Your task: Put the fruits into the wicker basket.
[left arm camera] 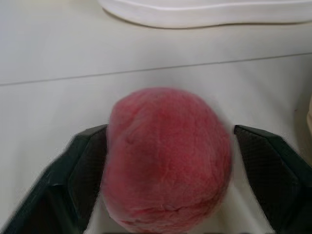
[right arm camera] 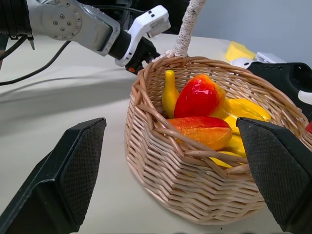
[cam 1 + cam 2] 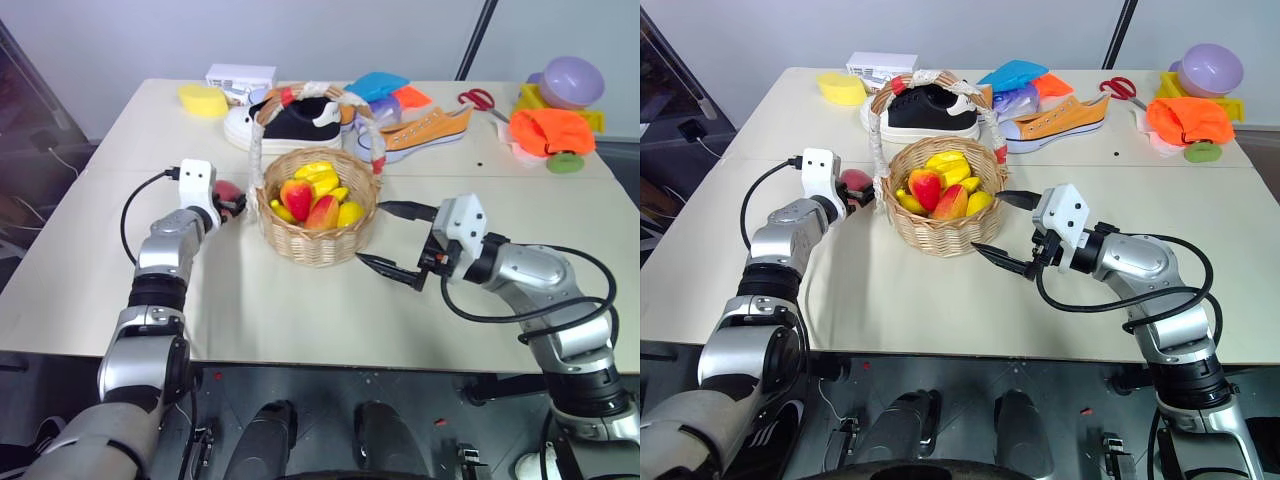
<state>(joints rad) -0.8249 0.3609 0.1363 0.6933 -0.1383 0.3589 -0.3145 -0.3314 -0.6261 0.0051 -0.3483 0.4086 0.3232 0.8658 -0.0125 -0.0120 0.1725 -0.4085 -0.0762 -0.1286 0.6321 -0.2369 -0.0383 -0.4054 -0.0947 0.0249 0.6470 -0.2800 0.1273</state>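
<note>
- Two grippers for you to check: the left gripper [image 1: 168, 161] has its jaws around the pink-red peach [image 1: 168, 158]. One finger [image 1: 87, 161] lies against the fruit's side; a thin gap shows at the other, so you cannot tell whether the pinch is complete.
- You see the right gripper [image 3: 398, 242] with its jaws spread wide and holding nothing, just beside the wicker basket [image 3: 318, 240] on the side toward the desk's right edge.
- The peach [image 3: 228, 192] sits on the desk [image 3: 300, 310] between the basket and the left edge, close to the basket's wall.
- The mango [image 2: 202, 130] already lies in the basket, among a red fruit [image 2: 197, 96] and yellow pieces.
- The left wrist view gives you the peach close up, which the head views mostly hide behind the left gripper.
- The right wrist view shows you the basket's contents from the side, plus the left gripper [image 2: 139, 61] beyond the rim.
- The far edge carries a black shoe [image 3: 290, 120], an orange shoe [image 3: 430, 130], a yellow sponge [image 3: 203, 99] and a purple bowl [image 3: 571, 80]; the handle partly hides the black shoe.
</note>
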